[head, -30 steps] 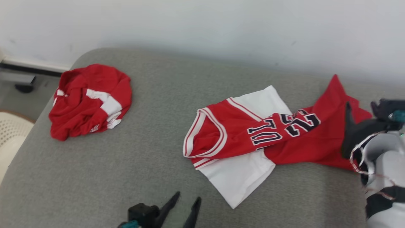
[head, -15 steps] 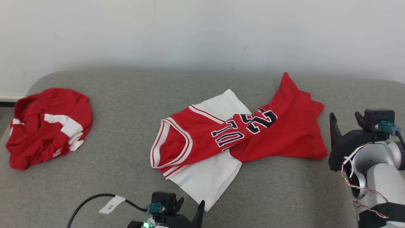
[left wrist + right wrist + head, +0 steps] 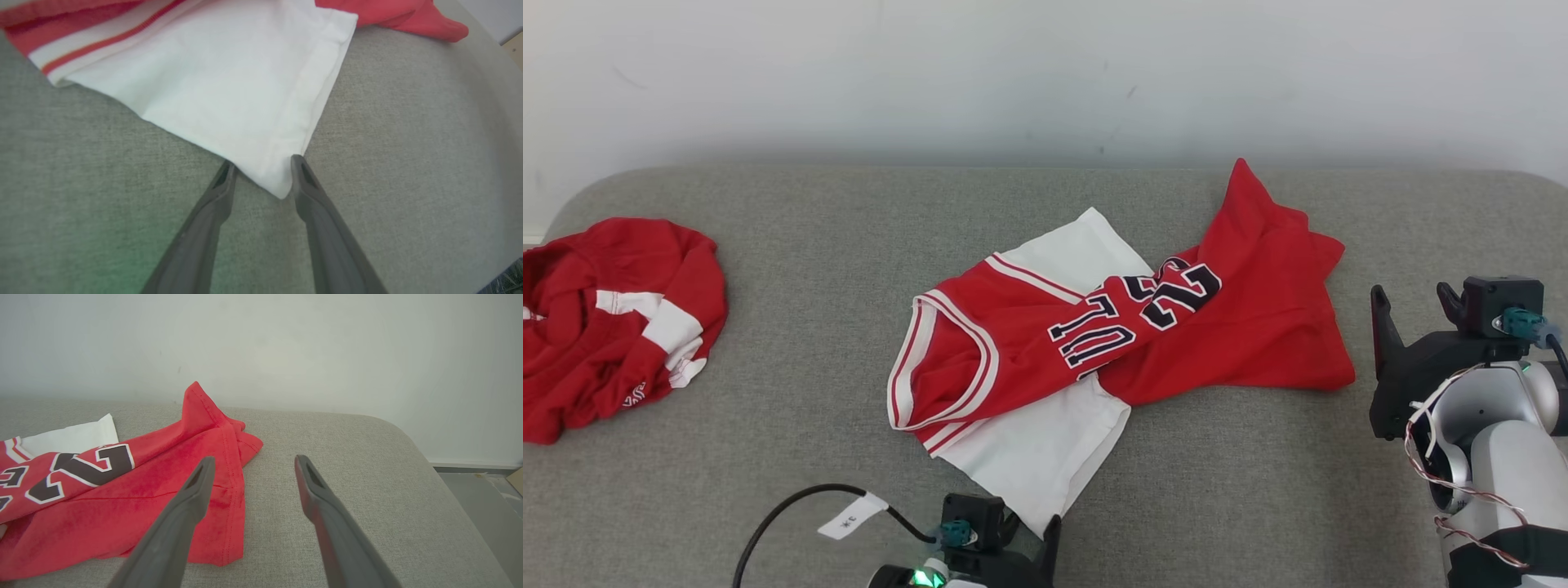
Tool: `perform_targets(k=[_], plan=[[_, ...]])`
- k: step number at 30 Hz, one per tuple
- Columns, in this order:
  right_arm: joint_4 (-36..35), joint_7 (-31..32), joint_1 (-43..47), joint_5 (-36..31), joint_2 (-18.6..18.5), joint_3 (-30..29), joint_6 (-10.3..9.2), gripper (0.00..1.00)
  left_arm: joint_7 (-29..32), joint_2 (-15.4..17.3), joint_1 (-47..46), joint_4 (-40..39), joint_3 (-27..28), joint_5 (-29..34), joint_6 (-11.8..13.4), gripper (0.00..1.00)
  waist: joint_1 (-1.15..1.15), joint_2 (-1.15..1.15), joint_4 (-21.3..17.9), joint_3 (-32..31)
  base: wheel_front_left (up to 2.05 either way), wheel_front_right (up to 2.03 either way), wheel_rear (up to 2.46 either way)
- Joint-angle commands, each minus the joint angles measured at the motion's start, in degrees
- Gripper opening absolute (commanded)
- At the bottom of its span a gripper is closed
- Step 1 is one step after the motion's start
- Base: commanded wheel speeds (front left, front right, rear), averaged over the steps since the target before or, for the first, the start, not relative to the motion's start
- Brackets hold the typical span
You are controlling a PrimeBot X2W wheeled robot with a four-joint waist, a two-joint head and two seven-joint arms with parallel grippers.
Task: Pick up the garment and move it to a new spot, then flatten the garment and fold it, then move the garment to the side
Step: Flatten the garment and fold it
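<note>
Over on the far left of the grey fabric-covered worktop sits a crumpled red garment with white bands, bunched into a heap and well apart from everything else. Moving along the near edge, a black cable with a white tag loops up off the left arm. And there's the left pincer, low against the fabric. From the left wrist view its two dark fingers stand apart, one on each side of the nearest white corner of the jersey. The tips are just touching the hem edges and the point of the corner lies in the gap between them. So it's open around that corner, not clamped on it.

Centre stage is the jersey itself, the red and white one. It lies twisted across the middle of the worktop. The white panel is flat beneath, the red striped neckline gapes to the left, and the dark numerals with white outlines run diagonally across the twist. Its red hem end fans out to the right, with one point poking up towards the pale wall.

Further right, the right pincer hangs just beside that red hem. In the right wrist view its fingers are spread wide, gripping nothing. One crosses in front of the hem and the other is over bare grey fabric
</note>
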Motion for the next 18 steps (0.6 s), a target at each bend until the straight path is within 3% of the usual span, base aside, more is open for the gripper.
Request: perform_targets(k=[1,3,6,7,9,10,11,12,18], plan=[[-0.1,0.0,0.3,0.5,0.0,0.0,0.06,1.0,0.0,0.0,-0.4,0.5,-1.0,-0.9,0.2,0.69,0.0,0.0,0.1,0.0,0.0,0.0,0.0],[0.0,0.1,0.2,0.6,0.0,0.1,0.06,1.0,-0.1,0.0,-0.5,0.6,-2.4,-1.7,0.6,0.62,0.0,0.0,0.2,0.1,0.0,0.0,0.0],[0.1,0.3,-0.2,0.6,-0.1,0.4,0.06,1.0,-0.8,0.0,-1.0,1.5,-3.6,-2.6,1.5,0.61,0.0,0.0,0.4,0.2,0.0,0.0,0.0],[0.1,0.3,-0.4,0.5,-0.2,0.5,0.06,1.0,-1.3,0.0,-1.4,1.9,-3.6,-3.0,2.0,0.49,0.0,0.0,0.4,0.2,0.0,0.0,0.0],[0.4,0.4,-0.8,0.3,-0.4,0.7,0.06,1.0,-2.3,0.2,-2.2,2.6,-3.7,-3.5,2.6,0.4,0.0,0.0,0.6,0.4,0.0,0.0,0.0],[0.7,0.6,-1.0,0.4,-0.4,0.8,0.06,1.0,-2.4,0.1,-2.4,3.0,-3.9,-3.8,2.6,0.24,0.0,0.0,0.7,0.4,0.0,0.0,0.0],[1.1,0.9,-0.9,0.3,-0.5,1.0,0.06,1.0,-2.6,0.1,-2.6,3.3,-4.2,-4.1,2.5,0.19,0.0,0.0,0.9,0.5,0.0,0.0,0.0],[1.6,1.1,-0.9,0.1,-0.6,1.1,0.06,1.0,-2.6,0.1,-2.8,3.6,-4.5,-4.5,2.5,0.0,0.0,0.0,1.0,0.6,0.0,0.0,0.0],[6.5,3.9,-3.6,-1.0,-1.8,-0.4,0.06,1.0,-3.0,0.1,-3.7,4.7,-6.6,-5.3,1.7,0.0,0.0,0.0,2.5,1.8,0.0,0.0,0.0]])
